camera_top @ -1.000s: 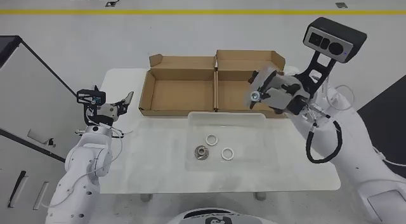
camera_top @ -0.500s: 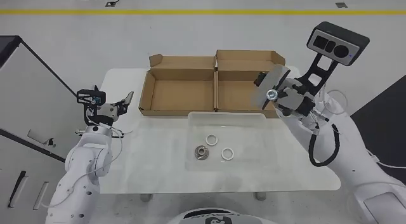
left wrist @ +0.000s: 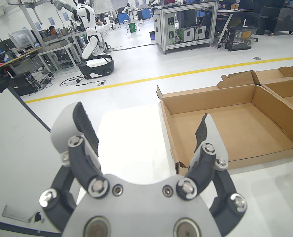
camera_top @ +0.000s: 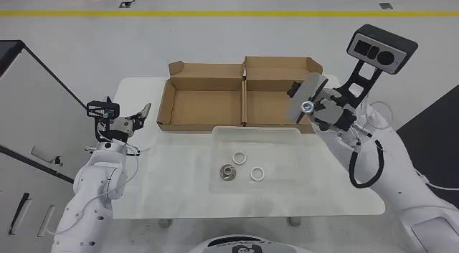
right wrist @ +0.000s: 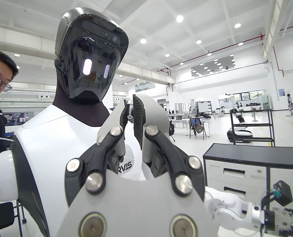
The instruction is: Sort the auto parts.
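My right gripper (right wrist: pixel 131 107) is pinched narrow on a small threaded metal part (right wrist: pixel 128 111). It is raised over the right end of the right cardboard box (camera_top: pixel 265 106), with its fingers turned up toward the robot's head. What worries me is the hold: the part sits right at the fingertips, so swinging the wrist down toward a box could roll it free onto the table (camera_top: pixel 179 181) or into the wrong box. The right wrist view gives me the threads and that shallow bite. The top view gives me the layout instead: the clear tray (camera_top: pixel 283 153) with two white rings (camera_top: pixel 239 158) and a metal nut-like piece (camera_top: pixel 228 173), and the left cardboard box (camera_top: pixel 204 106). My left gripper (left wrist: pixel 141 122) hangs at the table's left edge, fingers spread wide, holding nothing.
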You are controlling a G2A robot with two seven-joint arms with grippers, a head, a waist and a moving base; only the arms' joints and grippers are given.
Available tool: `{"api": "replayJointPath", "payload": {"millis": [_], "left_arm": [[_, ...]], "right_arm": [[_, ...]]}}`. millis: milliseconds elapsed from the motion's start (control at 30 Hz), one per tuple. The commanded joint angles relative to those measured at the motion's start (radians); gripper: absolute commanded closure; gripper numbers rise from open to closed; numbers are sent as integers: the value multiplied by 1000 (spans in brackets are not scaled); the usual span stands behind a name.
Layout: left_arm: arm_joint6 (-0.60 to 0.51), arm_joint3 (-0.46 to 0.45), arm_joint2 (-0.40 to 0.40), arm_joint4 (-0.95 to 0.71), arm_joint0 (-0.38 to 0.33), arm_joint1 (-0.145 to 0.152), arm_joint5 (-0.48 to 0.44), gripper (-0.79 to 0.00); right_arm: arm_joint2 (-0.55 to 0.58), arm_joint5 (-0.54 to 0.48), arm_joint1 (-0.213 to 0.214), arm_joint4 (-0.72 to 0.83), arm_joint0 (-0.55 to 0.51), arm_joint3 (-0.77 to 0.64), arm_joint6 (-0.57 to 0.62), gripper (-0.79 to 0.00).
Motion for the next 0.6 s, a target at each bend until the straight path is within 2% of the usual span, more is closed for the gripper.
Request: {"api": "replayJointPath", "payload": {"millis": [0, 433, 567], "left_arm": [[0, 0, 0, 0, 0, 0, 0, -785], [0, 0, 0, 0, 0, 0, 0, -785], [0, 0, 0, 0, 0, 0, 0, -785]], "right_arm": [[0, 0, 0, 0, 0, 0, 0, 0], [3, 9, -1, -2, -4, -3, -10, 0], [67, 23, 5, -31, -35, 13, -9, 0]]}}
